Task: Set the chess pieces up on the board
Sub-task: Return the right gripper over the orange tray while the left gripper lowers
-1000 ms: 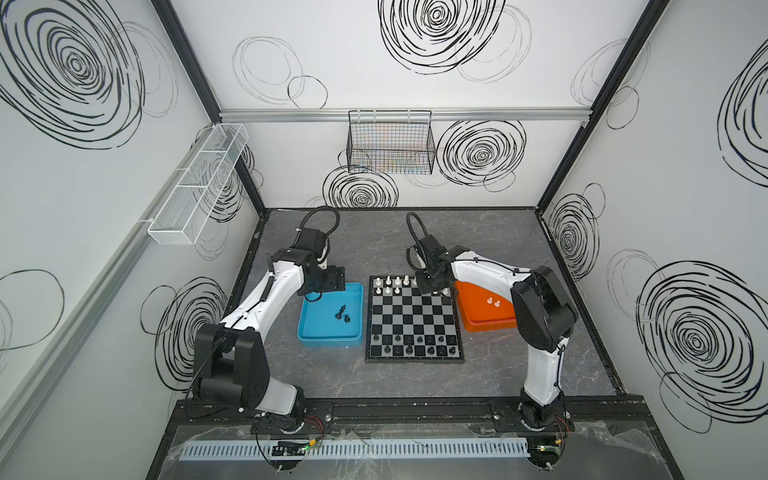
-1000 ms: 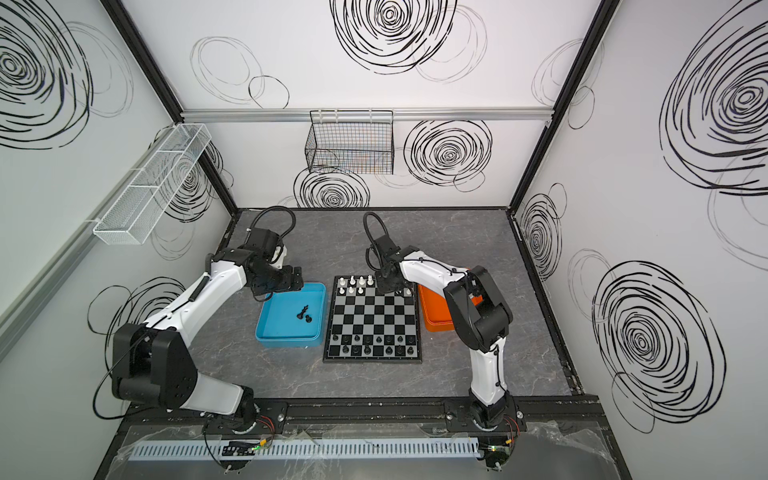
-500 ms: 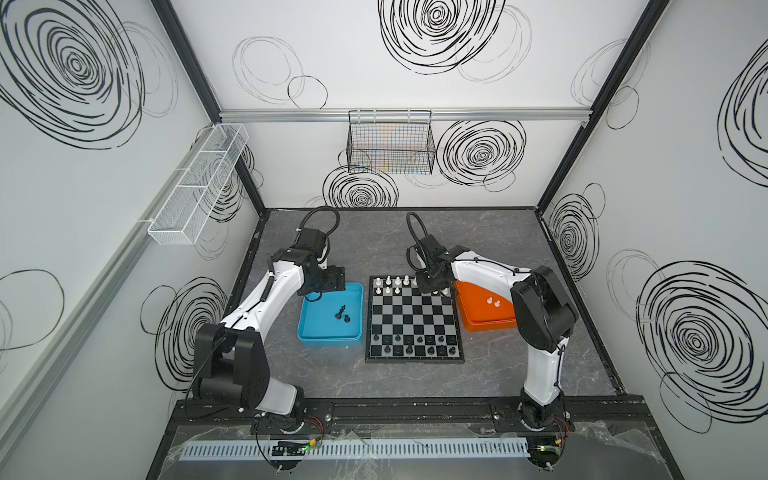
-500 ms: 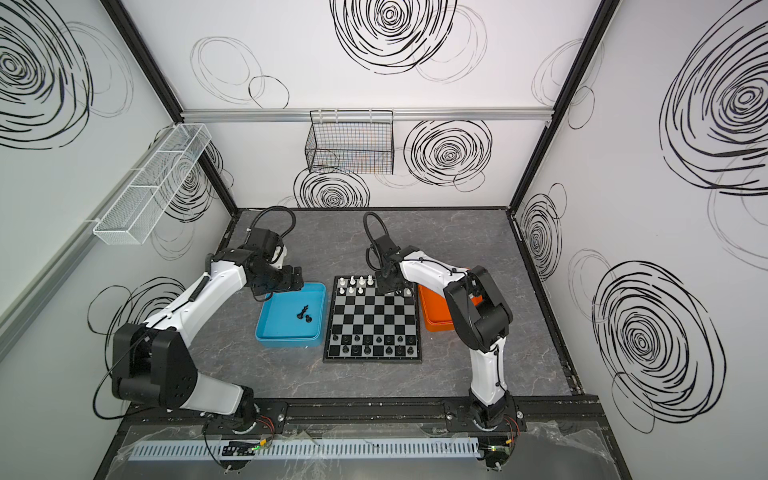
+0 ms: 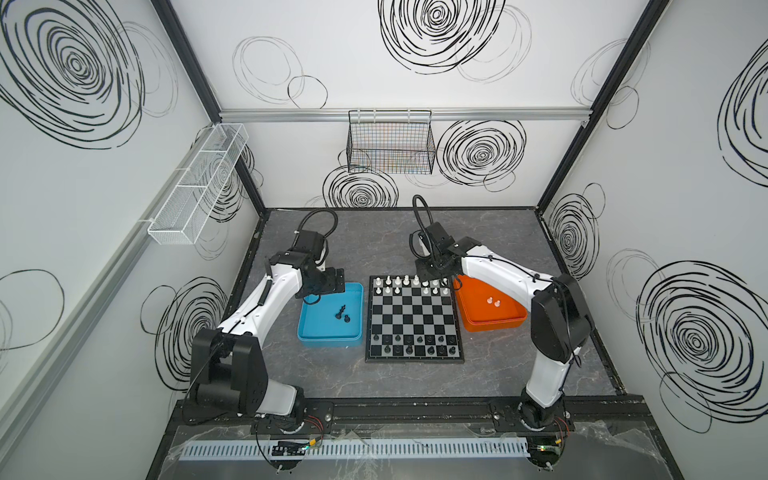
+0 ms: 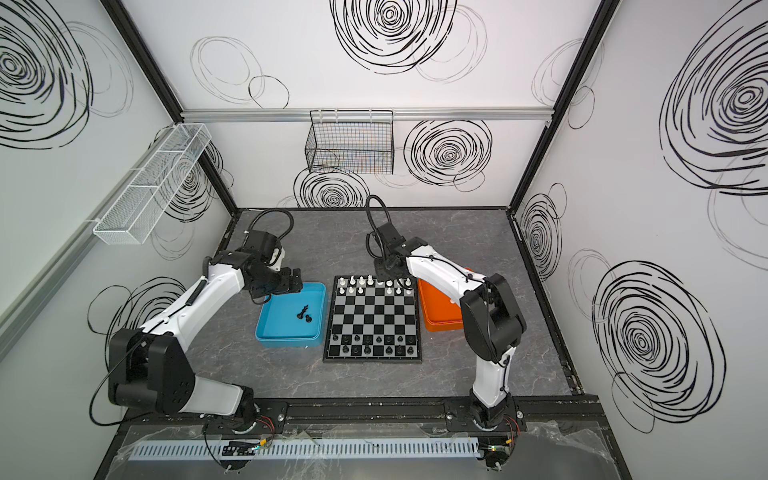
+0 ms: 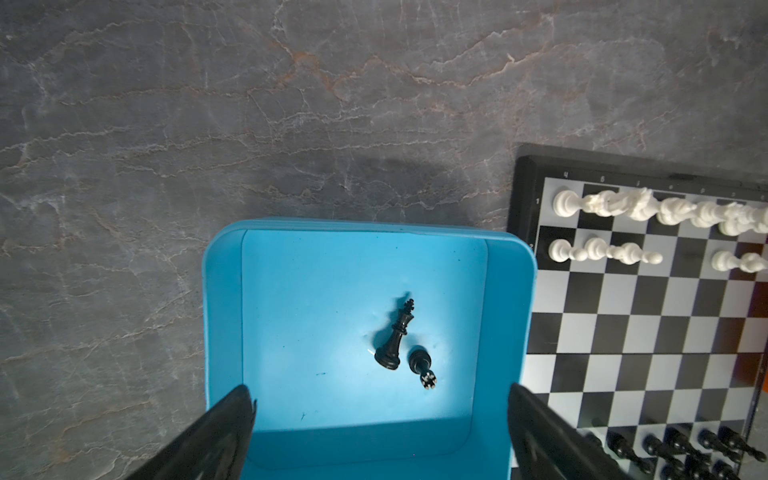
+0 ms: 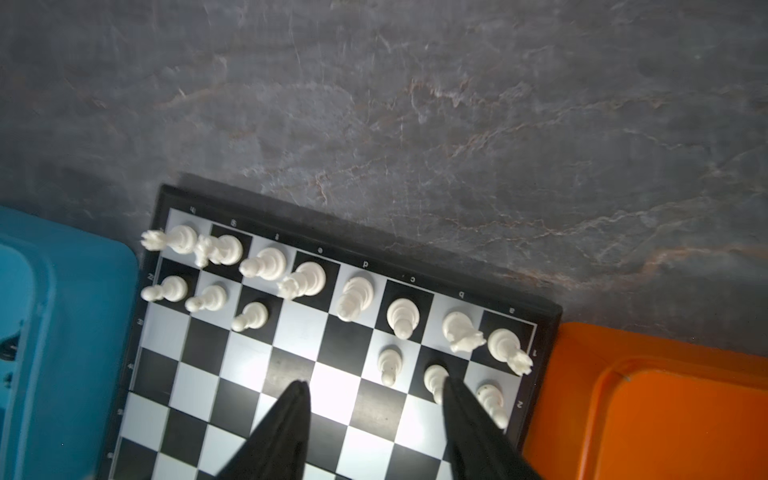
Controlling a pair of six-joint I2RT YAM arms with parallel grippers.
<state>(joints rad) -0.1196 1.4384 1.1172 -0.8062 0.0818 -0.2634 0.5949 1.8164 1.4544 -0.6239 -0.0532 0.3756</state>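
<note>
Both jaws of my right gripper (image 8: 376,399) now stand apart, leaving the white pawn (image 8: 389,365) just ahead placed on the board (image 8: 303,324).

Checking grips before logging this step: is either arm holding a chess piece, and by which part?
Nothing is held. The left gripper has its jaws apart over the blue tray; the right gripper likewise over the board.
</note>
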